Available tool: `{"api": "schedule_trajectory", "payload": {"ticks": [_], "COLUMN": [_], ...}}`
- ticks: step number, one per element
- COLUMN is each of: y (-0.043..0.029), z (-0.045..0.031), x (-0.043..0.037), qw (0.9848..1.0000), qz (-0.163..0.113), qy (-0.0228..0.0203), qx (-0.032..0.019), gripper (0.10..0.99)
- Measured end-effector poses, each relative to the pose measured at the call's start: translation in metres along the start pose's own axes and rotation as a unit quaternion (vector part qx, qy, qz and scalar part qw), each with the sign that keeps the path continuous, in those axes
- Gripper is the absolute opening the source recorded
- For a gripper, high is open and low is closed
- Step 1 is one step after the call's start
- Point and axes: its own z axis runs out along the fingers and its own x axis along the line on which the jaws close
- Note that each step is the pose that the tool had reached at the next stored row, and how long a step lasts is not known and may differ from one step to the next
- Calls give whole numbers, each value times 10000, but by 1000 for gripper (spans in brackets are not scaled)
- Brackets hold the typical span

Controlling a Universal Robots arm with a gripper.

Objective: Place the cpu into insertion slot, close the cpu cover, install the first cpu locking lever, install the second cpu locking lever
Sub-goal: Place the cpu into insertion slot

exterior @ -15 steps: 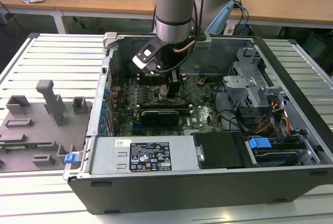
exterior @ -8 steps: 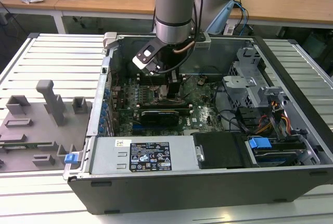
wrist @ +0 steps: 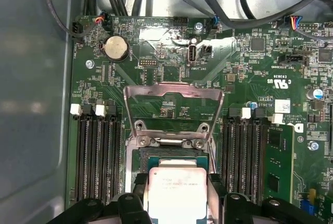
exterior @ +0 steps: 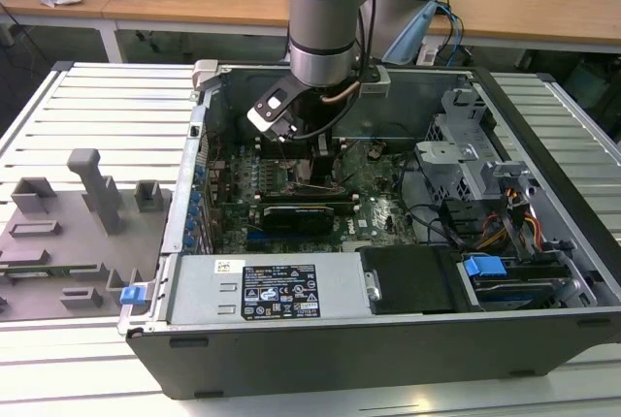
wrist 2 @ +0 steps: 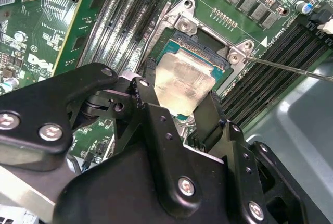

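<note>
Deep inside the open computer case, the gripper (exterior: 315, 170) hangs over the motherboard. In both wrist views its black fingers (wrist 2: 143, 94) flank the cpu (wrist 2: 184, 81), a flat silver-grey square chip, and are shut on its edges. The chip (wrist: 177, 193) sits just over the insertion slot (wrist: 171, 153), whose dark socket and metal rim (wrist 2: 208, 39) show beyond it; whether it touches the socket I cannot tell. The cpu cover (wrist: 171, 104), a silver frame plate, stands swung open past the socket. A thin metal lever rod (wrist 2: 291, 67) runs beside the socket.
Long black memory slots (wrist: 99, 151) line both sides of the socket. A black expansion card (exterior: 296, 215) lies near the gripper, with the power supply (exterior: 281, 291) along the near case wall and a drive cage (exterior: 466, 165) at the exterior view's right. A grey fixture tray (exterior: 68, 233) sits outside the case.
</note>
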Motion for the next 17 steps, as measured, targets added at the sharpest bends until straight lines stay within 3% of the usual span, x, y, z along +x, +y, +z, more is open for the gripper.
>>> {"api": "schedule_trajectory", "payload": {"ticks": [17], "y": [-1], "z": [24], "x": [-1], "qw": [10000], "qz": [30], "qy": [-1], "qx": [-1], "gripper": [537]}}
